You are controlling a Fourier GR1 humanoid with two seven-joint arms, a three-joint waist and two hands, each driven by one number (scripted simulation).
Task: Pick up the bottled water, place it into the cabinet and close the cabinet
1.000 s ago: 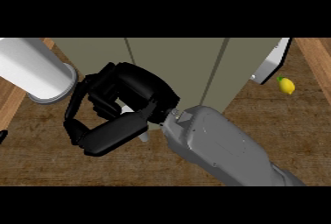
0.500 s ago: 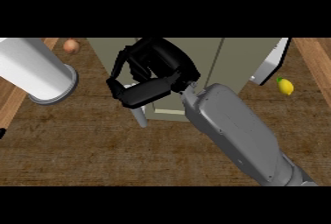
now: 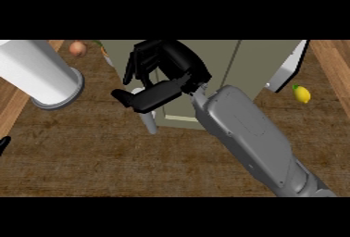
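My right hand [image 3: 167, 69] is over the beige cabinet [image 3: 226, 65] at the top middle. Its fingers are spread on the left door [image 3: 179, 110] and its thumb [image 3: 147, 99] points left, holding nothing that I can see. The door's grey handle [image 3: 149, 122] sticks out just below the thumb. At the right, a white slanted object with a black edge stands beside the cabinet. No bottled water shows anywhere; the hand and forearm [image 3: 253, 139] hide part of the cabinet front. A black tip [image 3: 3, 144] at the left edge may be my left hand.
A tall white cylinder on a grey base [image 3: 34, 69] stands at the left. A lemon [image 3: 301, 94] lies right of the cabinet, and a brownish round fruit or vegetable [image 3: 78, 47] at the top left. Lighter wooden strips run along both side edges.
My right hand has moved up and to the right, from the counter's left middle onto the cabinet's left door, its fingers uncurling. The cylinder and lemon have stayed put.
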